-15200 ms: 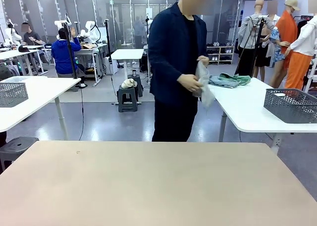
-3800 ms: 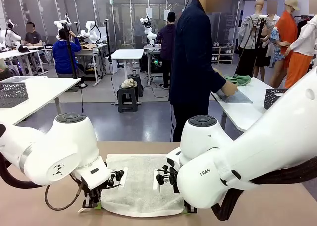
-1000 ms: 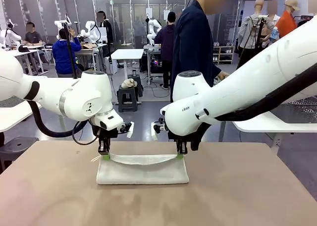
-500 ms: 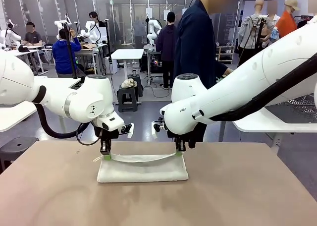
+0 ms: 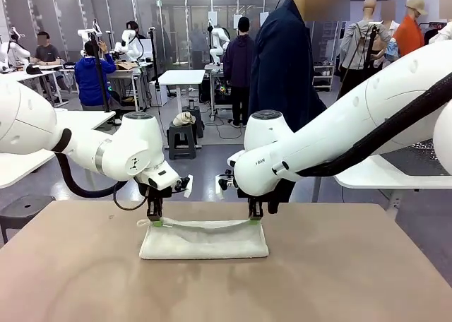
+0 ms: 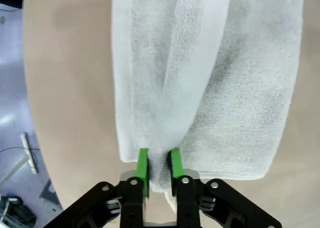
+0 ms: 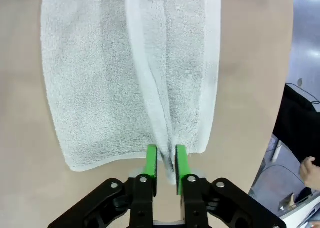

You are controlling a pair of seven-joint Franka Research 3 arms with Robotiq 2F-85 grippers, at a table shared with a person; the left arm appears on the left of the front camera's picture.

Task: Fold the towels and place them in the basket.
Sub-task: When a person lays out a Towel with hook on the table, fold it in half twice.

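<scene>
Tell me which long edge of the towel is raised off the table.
The far edge: it sags between the left gripper and right gripper, while the near folded edge lies flat on the table.

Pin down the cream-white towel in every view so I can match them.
Front view: cream-white terry towel, folded, centre of the beige tabletop.
Left wrist view: top centre and right.
Right wrist view: top left and centre.
Shared landmark: that tabletop, beneath it.
</scene>
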